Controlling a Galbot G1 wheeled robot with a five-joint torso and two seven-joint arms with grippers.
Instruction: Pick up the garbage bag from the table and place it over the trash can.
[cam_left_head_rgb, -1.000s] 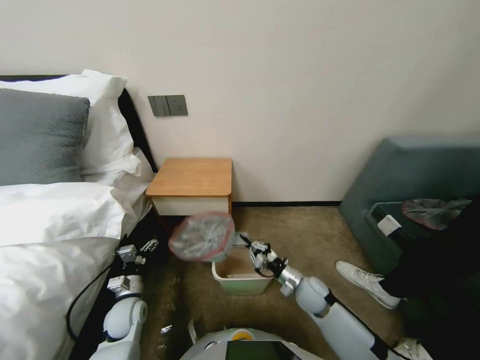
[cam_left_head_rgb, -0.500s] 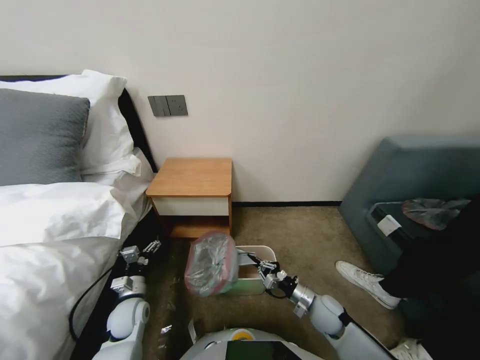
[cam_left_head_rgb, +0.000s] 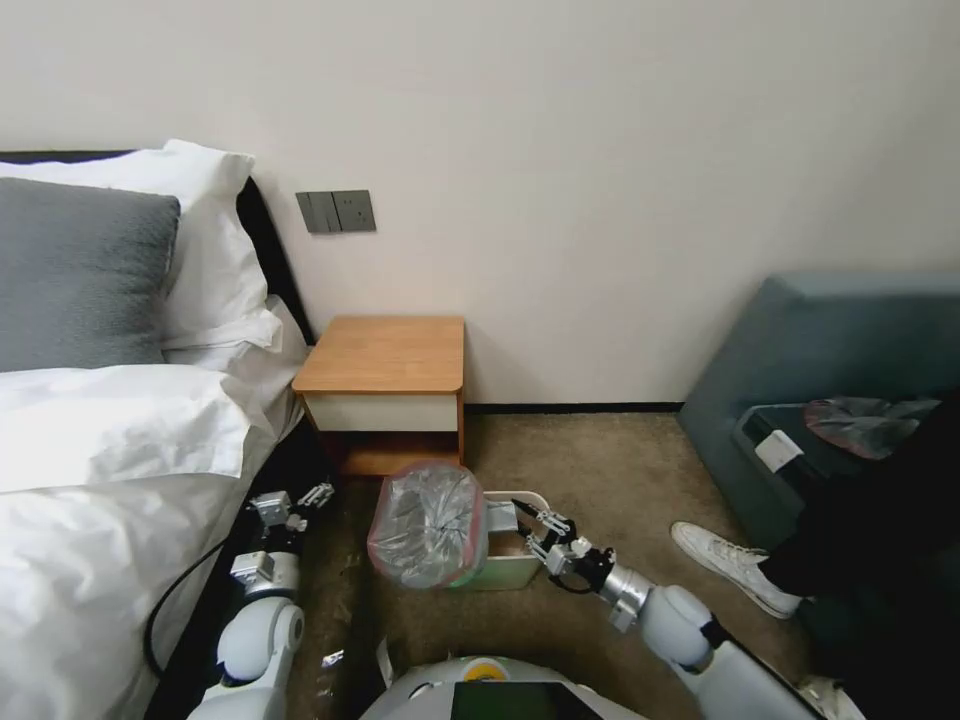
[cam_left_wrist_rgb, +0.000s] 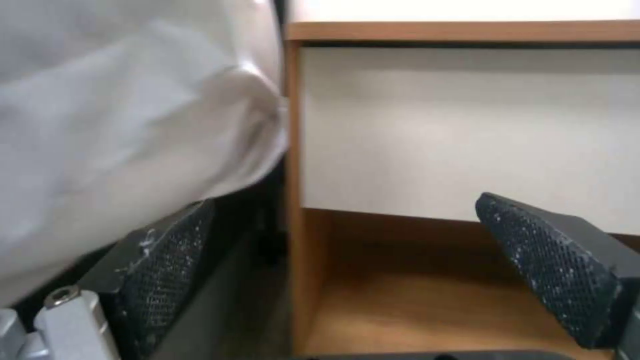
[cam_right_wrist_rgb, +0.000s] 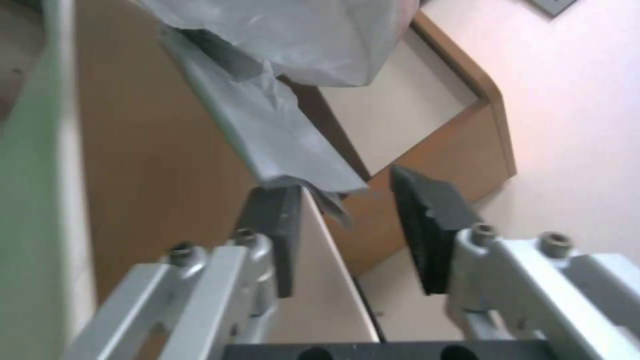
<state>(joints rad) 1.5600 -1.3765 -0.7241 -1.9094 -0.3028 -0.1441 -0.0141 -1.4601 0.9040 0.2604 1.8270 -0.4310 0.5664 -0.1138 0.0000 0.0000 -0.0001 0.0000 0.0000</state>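
Two grippers showed in the head view: the right gripper (cam_left_head_rgb: 530, 522) reached from five o'clock over the trash can (cam_left_head_rgb: 512, 570), whose left end the garbage bag (cam_left_head_rgb: 428, 523) covered, below the table (cam_left_head_rgb: 383, 355); the left gripper (cam_left_head_rgb: 300, 500) hung at nine o'clock by the bed (cam_left_head_rgb: 90, 480). From the left wrist, its fingers (cam_left_wrist_rgb: 553, 265) stood wide apart before the table's drawer front (cam_left_wrist_rgb: 467, 130). From the right wrist, the fingers (cam_right_wrist_rgb: 427, 225) were spread, a tail of the bag (cam_right_wrist_rgb: 280, 145) touching one pad.
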